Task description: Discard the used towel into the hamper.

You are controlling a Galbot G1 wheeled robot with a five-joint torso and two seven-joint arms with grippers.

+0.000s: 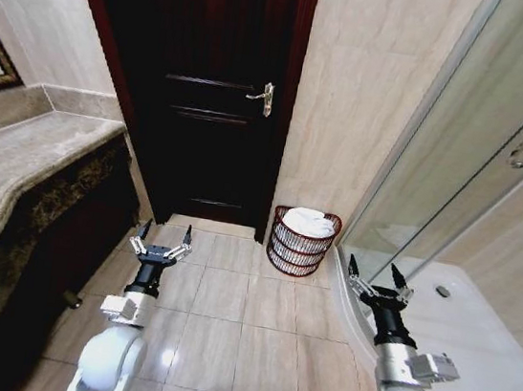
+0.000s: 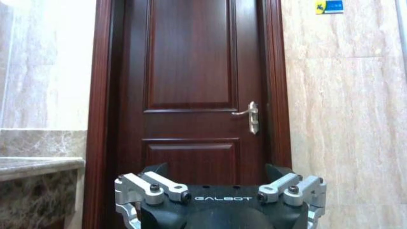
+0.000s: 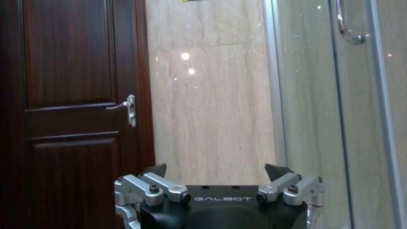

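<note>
**Towel in hamper: confirm deposit and keep clear**

The hamper point(image 1: 303, 243) stands on the floor against the wall, beside the door point(image 1: 214, 83). A white towel point(image 1: 308, 222) lies inside it. The left gripper point(image 1: 162, 236) and right gripper point(image 1: 378, 275) hover above the tiles, fingers wide, holding nothing. The task appears complete; any retreat should keep both arms well apart from the hamper rim.

Left end effector point(image 1: 165, 233) and right end effector point(image 1: 379, 271) both held forward, fingers spread, empty

Bathroom: glass shower enclosure point(image 1: 467, 174), marble vanity counter point(image 1: 15, 163), tiled floor point(image 1: 236, 318).
</note>
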